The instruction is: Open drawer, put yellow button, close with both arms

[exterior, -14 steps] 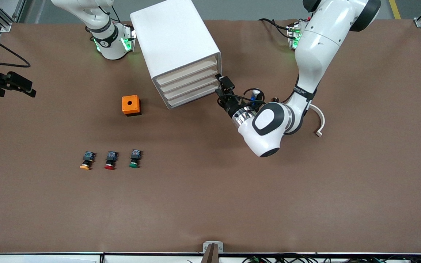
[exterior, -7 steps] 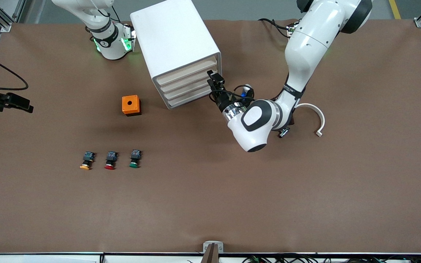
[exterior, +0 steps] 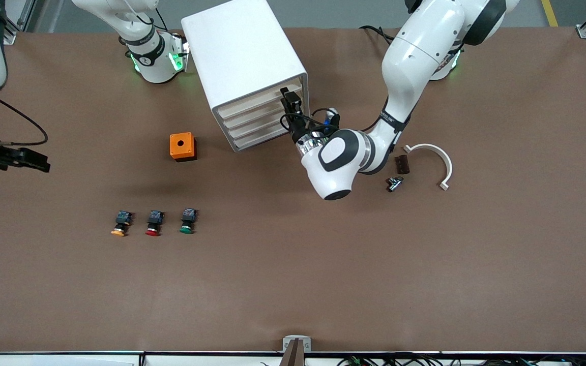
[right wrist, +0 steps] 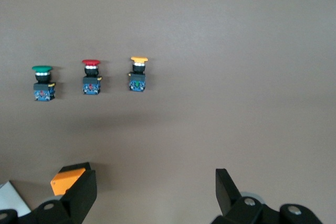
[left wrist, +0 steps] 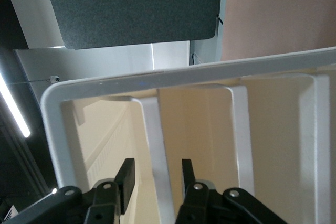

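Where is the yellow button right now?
The yellow button lies on the table, last in the button row toward the right arm's end, beside the red button.

A smooth, glossy white plastic cabinet with matt cream drawer fronts stands on a matt brown table covering; just before it, the left gripper is matt black.
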{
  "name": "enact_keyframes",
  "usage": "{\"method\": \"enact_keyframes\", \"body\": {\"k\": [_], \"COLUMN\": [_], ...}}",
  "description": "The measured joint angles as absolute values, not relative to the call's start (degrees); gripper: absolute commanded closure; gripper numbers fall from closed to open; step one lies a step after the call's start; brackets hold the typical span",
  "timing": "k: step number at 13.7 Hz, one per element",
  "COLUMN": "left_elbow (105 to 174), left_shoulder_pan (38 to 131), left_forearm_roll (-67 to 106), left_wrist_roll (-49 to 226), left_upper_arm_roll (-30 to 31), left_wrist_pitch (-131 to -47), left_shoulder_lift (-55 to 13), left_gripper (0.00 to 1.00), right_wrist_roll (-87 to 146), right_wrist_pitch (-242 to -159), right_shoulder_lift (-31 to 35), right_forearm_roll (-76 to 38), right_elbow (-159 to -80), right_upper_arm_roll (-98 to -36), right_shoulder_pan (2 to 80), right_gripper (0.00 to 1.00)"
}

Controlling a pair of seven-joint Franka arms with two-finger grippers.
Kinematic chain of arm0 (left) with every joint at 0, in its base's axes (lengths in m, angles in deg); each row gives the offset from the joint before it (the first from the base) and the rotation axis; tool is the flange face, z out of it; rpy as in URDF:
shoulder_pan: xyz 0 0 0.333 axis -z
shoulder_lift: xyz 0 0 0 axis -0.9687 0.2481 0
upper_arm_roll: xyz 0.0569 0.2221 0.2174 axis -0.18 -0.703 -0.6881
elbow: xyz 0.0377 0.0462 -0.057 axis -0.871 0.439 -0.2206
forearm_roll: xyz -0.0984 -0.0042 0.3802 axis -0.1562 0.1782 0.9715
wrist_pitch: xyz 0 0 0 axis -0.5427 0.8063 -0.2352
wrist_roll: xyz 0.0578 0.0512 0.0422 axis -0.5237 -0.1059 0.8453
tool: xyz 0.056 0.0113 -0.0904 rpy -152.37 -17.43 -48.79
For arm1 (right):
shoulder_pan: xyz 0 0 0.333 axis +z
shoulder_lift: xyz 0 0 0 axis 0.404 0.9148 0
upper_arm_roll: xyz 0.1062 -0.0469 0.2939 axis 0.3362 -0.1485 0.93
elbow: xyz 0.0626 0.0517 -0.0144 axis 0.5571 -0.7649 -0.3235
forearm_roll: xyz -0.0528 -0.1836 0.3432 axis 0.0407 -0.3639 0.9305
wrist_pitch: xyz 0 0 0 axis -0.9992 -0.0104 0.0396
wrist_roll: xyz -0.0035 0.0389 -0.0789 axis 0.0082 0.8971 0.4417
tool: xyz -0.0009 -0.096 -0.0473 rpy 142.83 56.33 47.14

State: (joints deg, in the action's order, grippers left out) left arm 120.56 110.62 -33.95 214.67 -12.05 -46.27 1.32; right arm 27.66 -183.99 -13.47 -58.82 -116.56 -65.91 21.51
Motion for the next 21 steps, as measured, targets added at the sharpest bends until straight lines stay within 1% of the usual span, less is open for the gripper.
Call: {"method": "enact_keyframes", "body": {"k": [3, 5, 8, 11, 15, 17, 21], "left_elbow": [120.63, 120.63, 120.82, 120.86, 120.83, 120.79, 120.70], "left_shoulder_pan": [111.50, 111.41, 111.01, 108.81, 103.44, 101.08, 97.75], "left_forearm_roll": [-33.97, -34.40, -34.92, -35.13, -35.21, -35.83, -36.53], "left_wrist_roll": [214.45, 214.43, 215.05, 215.08, 215.08, 215.02, 215.02], "left_upper_arm_roll": [-12.05, -12.07, -12.08, -12.12, -12.13, -12.16, -12.17], "left_wrist_pitch": [-46.24, -45.83, -45.51, -45.52, -45.50, -46.48, -46.82], "left_shoulder_lift": [2.04, 2.08, 2.06, 2.06, 2.06, 2.07, 2.08], "left_gripper": [0.87, 0.91, 0.92, 0.92, 0.91, 0.91, 0.87], "right_wrist_roll": [27.65, 27.64, 27.54, 27.54, 27.52, 27.52, 27.32], "right_wrist_pitch": [-192.09, -198.65, -209.81, -218.71, -226.03, -228.72, -232.95], "right_shoulder_lift": [-11.81, -10.79, -8.35, -5.14, 0.57, 3.29, 7.38], "right_forearm_roll": [-58.51, -58.40, -56.46, -53.51, -51.36, -49.76, -49.18], "right_elbow": [-121.11, -124.68, -130.36, -134.58, -135.61, -135.66, -135.64], "right_upper_arm_roll": [-65.98, -65.98, -65.98, -65.96, -65.85, -65.64, -65.06], "right_shoulder_pan": [21.25, 21.22, 21.20, 21.20, 21.20, 21.22, 21.75], "right_gripper": [0.00, 0.00, 0.00, 0.00, 0.00, 0.00, 0.00]}}
